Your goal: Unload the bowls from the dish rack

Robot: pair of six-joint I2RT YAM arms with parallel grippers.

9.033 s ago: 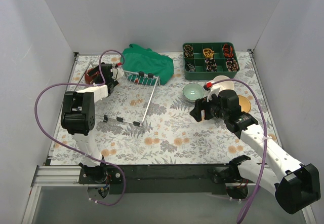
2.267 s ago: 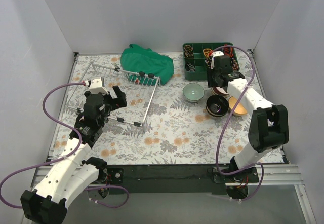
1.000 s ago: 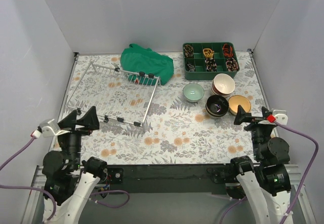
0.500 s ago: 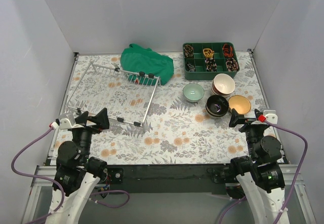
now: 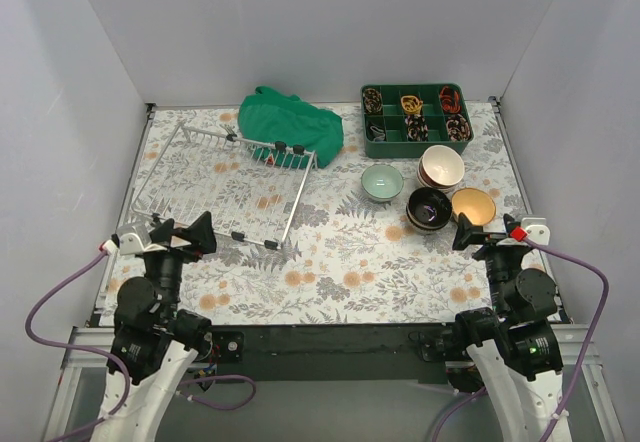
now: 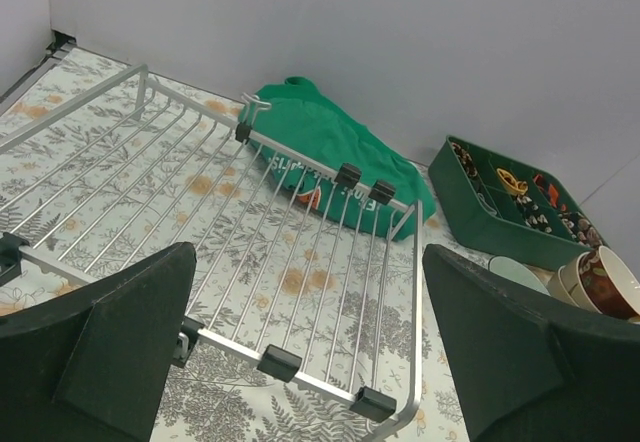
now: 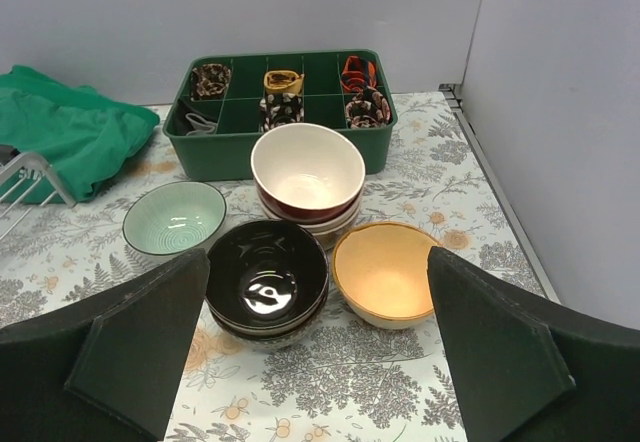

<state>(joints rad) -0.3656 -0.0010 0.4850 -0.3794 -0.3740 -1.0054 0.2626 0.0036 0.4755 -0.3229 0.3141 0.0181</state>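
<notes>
On the worktop, far right, the bowls stand clustered just before the green tray, well apart from the dish rack at left. Left fingers and right fingers are spread wide, holding nothing, at the near edge.

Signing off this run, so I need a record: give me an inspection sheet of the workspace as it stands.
Surface: floral table, nothing spilled seen.
Job's things: rack holds no bowls; green bowl, white-topped stack, black-topped stack and tan bowl stand on the table right of it.
Clutter: green cloth by the rack's far corner; compartment tray of small items, far right.
Grippers: left gripper and right gripper open, holding nothing, at the near edge.
Cables: purple cables loop off each arm, clear of the bowls.
Surroundings: plain white walls on three sides.
</notes>
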